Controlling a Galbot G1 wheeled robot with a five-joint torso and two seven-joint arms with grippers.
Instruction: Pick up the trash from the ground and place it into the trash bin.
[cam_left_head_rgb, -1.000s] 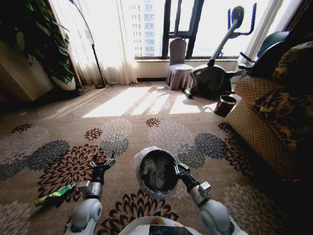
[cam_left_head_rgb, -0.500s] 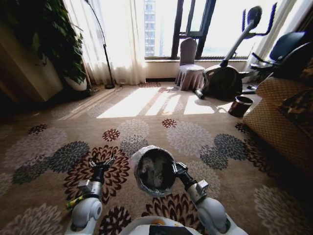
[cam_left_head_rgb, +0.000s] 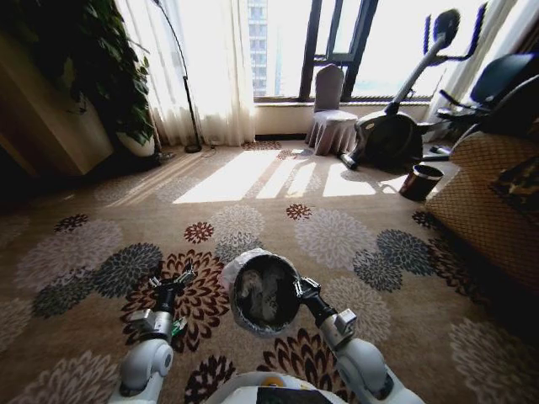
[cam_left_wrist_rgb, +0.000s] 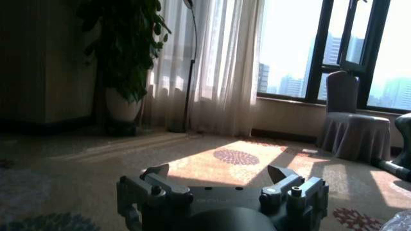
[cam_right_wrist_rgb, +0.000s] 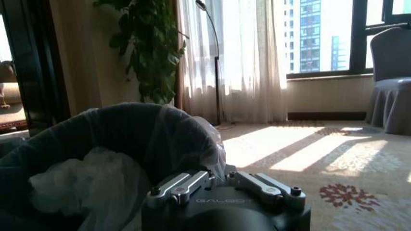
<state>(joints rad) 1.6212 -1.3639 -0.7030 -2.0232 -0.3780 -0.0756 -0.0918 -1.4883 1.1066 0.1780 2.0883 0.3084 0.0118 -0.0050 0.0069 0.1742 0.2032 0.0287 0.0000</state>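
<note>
My right gripper (cam_left_head_rgb: pixel 298 289) is shut on the rim of the trash bin (cam_left_head_rgb: pixel 263 293), a round black bin with a whitish liner, held just above the carpet in front of me. In the right wrist view the bin (cam_right_wrist_rgb: pixel 128 139) sits against the gripper (cam_right_wrist_rgb: pixel 215 180), with crumpled white plastic (cam_right_wrist_rgb: pixel 70 190) inside. My left gripper (cam_left_head_rgb: pixel 171 281) hangs open and empty to the left of the bin; its spread fingers (cam_left_wrist_rgb: pixel 157 172) frame bare carpet. A small green piece of trash (cam_left_head_rgb: pixel 176 327) peeks out on the carpet beside my left forearm.
A small dark cylinder with a white band (cam_left_head_rgb: pixel 419 181) stands by the sofa (cam_left_head_rgb: pixel 488 210) on the right. An exercise bike (cam_left_head_rgb: pixel 396 135) and a covered chair (cam_left_head_rgb: pixel 331 122) stand by the window. A potted plant (cam_left_head_rgb: pixel 109 84) and a floor lamp (cam_left_head_rgb: pixel 181 84) are at the left.
The whole view has swung to the left, so the room has slid right in the picture. The green piece now lies close by my left forearm. Both arms keep their pose.
</note>
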